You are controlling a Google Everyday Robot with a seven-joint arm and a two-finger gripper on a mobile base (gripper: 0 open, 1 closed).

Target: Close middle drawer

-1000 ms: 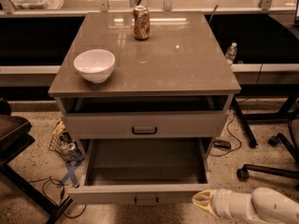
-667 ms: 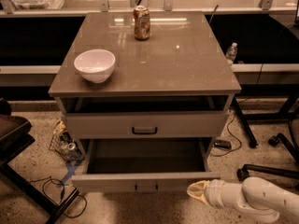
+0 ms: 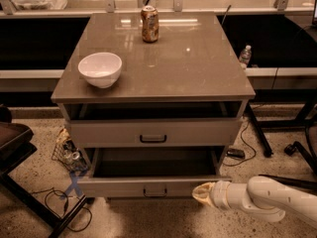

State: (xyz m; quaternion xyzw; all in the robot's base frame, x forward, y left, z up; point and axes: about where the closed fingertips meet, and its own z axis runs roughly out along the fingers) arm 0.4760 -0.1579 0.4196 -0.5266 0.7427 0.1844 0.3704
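Note:
The middle drawer (image 3: 119, 186) stands pulled out from the grey-beige cabinet, its dark inside open to view. Its flat front carries a small dark handle (image 3: 155, 192) at centre. My gripper (image 3: 199, 192) is at the right part of that front, just right of the handle, touching or very near it. The white arm (image 3: 262, 200) reaches in from the lower right. The uppermost drawer (image 3: 153, 132) above is out a little, with a dark gap under the top. The lowest drawer is hidden.
A white bowl (image 3: 100, 69) and a drink can (image 3: 149, 24) stand on the cabinet top (image 3: 188, 68). A dark chair (image 3: 15, 143) and a bag of bottles (image 3: 67, 150) are at the left. Cables and chair legs (image 3: 297, 148) lie on the floor to the right.
The middle drawer's front has moved back towards the cabinet, so less of its inside shows. My gripper has moved left and forward with it.

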